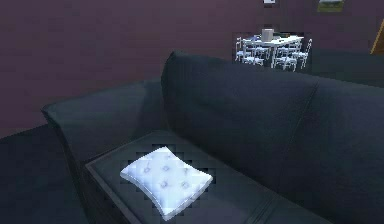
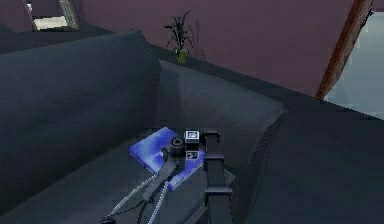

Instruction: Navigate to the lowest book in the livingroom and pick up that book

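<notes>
Blue book [image 2: 150, 147] lies flat on the dark sofa seat [image 2: 95, 175], partly hidden under the gripper [image 2: 148, 196], whose fingers stretch toward seven o'clock. Whether the gripper holds something, I cannot tell.

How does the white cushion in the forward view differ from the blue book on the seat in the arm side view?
Colour: the cushion is white, the book is bright blue.
Build: the cushion is puffy with rounded edges, the book is thin and flat with straight edges.
Surface: the cushion is tufted with dimples, the book's cover looks smooth.
Shared: both are roughly four-cornered and lie flat on a dark sofa seat.
</notes>
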{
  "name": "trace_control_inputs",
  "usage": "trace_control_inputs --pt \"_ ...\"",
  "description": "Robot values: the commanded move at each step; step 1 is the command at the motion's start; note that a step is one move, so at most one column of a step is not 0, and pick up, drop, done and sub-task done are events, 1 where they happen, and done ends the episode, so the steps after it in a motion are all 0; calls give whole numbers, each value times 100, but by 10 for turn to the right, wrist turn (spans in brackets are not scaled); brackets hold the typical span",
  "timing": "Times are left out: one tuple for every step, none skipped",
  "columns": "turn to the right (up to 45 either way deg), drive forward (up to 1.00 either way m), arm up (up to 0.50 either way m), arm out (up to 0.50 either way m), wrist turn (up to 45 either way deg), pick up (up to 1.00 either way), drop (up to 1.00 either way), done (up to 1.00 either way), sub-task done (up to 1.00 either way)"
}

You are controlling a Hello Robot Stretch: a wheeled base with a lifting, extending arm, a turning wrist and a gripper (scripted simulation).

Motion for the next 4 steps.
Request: trace_control_inputs --pt "0 0 0 0 450 0 0 0 0" --pt "0 0 0 0 450 0 0 0 0" --pt "0 0 0 0 240 0 0 0 0" --pt "0 0 -30 0 0 0 0 0 0"
